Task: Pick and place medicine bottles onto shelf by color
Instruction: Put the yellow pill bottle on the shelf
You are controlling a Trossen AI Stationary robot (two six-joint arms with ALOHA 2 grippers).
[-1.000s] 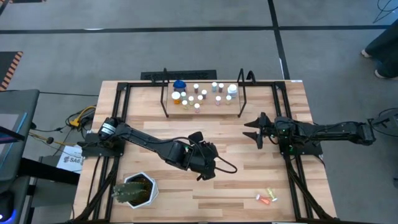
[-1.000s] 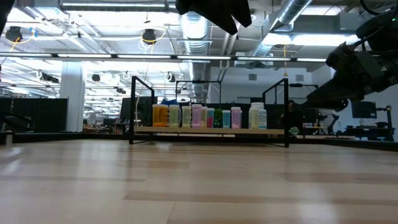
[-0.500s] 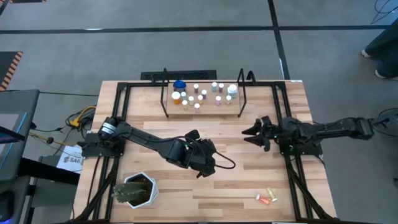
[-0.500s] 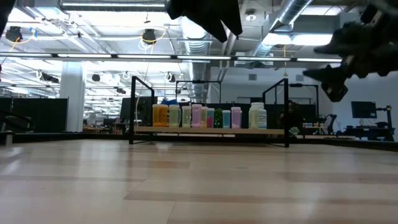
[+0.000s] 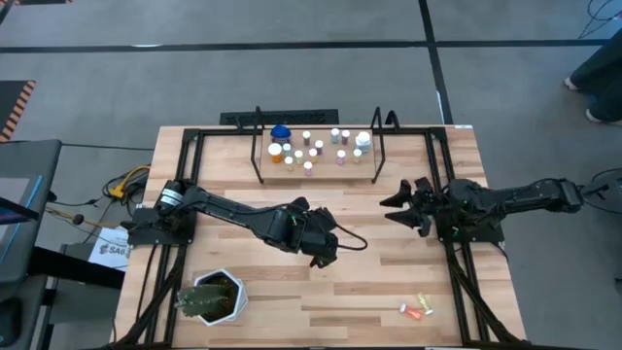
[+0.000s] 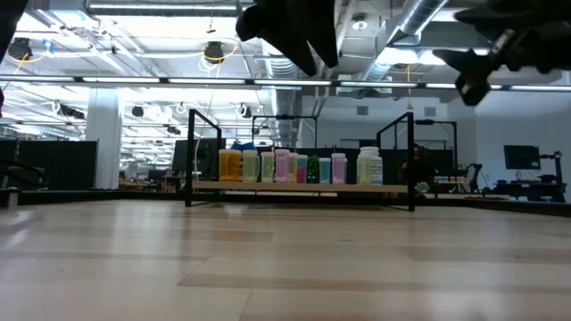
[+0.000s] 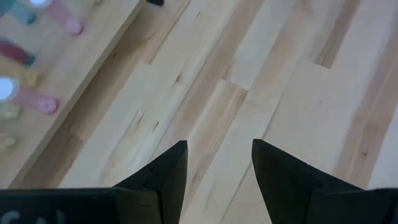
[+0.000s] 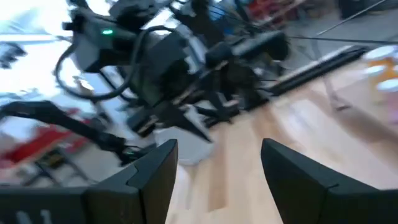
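The left claw (image 5: 309, 209) hung released and empty over the middle of the worktop (image 5: 389, 282), the right claw (image 5: 397, 204) likewise released nearer the right side. Beyond both, the shelf (image 5: 360, 170) stood at the far edge, carrying the medicine bottles (image 5: 313, 149), about a dozen. Two small bottles (image 5: 418, 308) lay at the near right corner. No label was readable.

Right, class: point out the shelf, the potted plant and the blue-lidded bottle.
shelf (image 5: 326, 173): high view, bare front edge of plank.
potted plant (image 5: 209, 297): high view, green top.
blue-lidded bottle (image 5: 281, 132): high view, lid.
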